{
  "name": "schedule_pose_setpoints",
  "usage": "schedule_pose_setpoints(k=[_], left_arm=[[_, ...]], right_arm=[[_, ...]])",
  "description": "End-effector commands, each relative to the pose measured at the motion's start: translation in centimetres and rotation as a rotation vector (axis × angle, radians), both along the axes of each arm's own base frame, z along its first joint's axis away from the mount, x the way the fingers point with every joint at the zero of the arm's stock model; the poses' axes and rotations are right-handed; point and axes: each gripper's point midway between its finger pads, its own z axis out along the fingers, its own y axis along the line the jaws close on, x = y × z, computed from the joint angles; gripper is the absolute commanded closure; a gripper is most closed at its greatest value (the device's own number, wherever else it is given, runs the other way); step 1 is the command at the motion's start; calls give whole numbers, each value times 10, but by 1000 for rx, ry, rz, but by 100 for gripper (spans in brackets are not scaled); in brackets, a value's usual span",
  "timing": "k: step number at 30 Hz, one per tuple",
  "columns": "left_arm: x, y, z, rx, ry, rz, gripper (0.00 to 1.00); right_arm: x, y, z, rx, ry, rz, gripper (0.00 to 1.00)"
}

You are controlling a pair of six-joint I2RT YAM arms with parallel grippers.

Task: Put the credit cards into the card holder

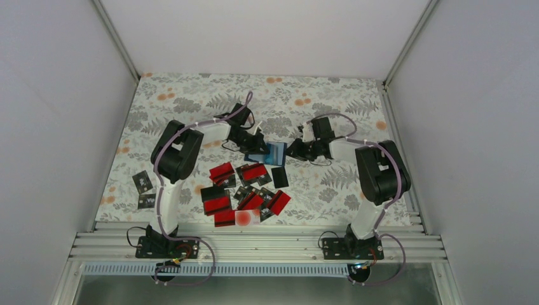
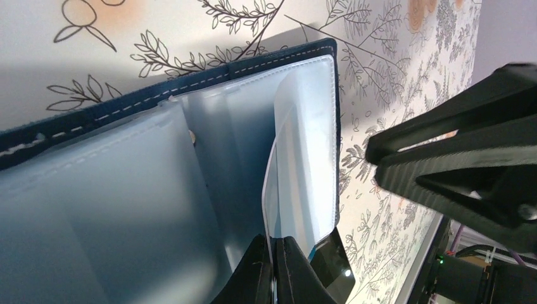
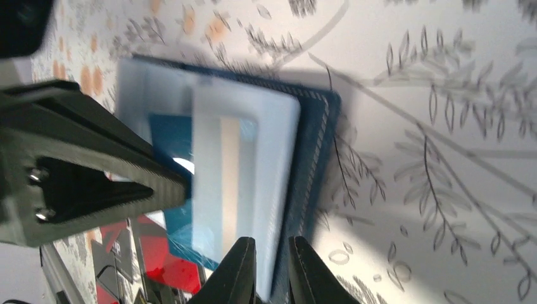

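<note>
The navy card holder (image 1: 257,157) lies open on the cloth between my two grippers. My left gripper (image 2: 273,240) is shut on the edge of one clear plastic sleeve (image 2: 304,158) of the holder (image 2: 190,76) and lifts it. My right gripper (image 3: 272,242) is closing on the holder's navy cover edge (image 3: 310,158). A pale card with a light band (image 3: 244,164) sits in a sleeve. Several credit cards, mostly red (image 1: 222,170), one black (image 1: 279,176) and one pale with a red blot (image 1: 246,217), lie in front of the holder.
Two black cards (image 1: 144,190) lie apart at the left of the floral cloth (image 1: 191,101). Grey walls close in both sides. A metal rail (image 1: 254,244) runs along the near edge. Each gripper shows in the other's wrist view, close by.
</note>
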Motion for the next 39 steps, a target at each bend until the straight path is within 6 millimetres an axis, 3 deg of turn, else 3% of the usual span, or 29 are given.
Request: schedule_pose_setpoints(k=[1, 7, 19, 28, 39], left_arm=[[-5, 8, -27, 82, 31, -10, 98], [-3, 7, -28, 83, 33, -20, 98], [6, 8, -28, 95, 19, -45, 98], [18, 5, -29, 106, 8, -58, 98], [12, -6, -32, 86, 31, -63, 98]], right_arm=[[24, -3, 13, -39, -64, -16, 86], [33, -2, -5, -59, -21, -27, 90], [11, -15, -57, -141, 96, -24, 93], [15, -12, -58, -131, 95, -17, 92], [16, -9, -49, -108, 84, -21, 92]])
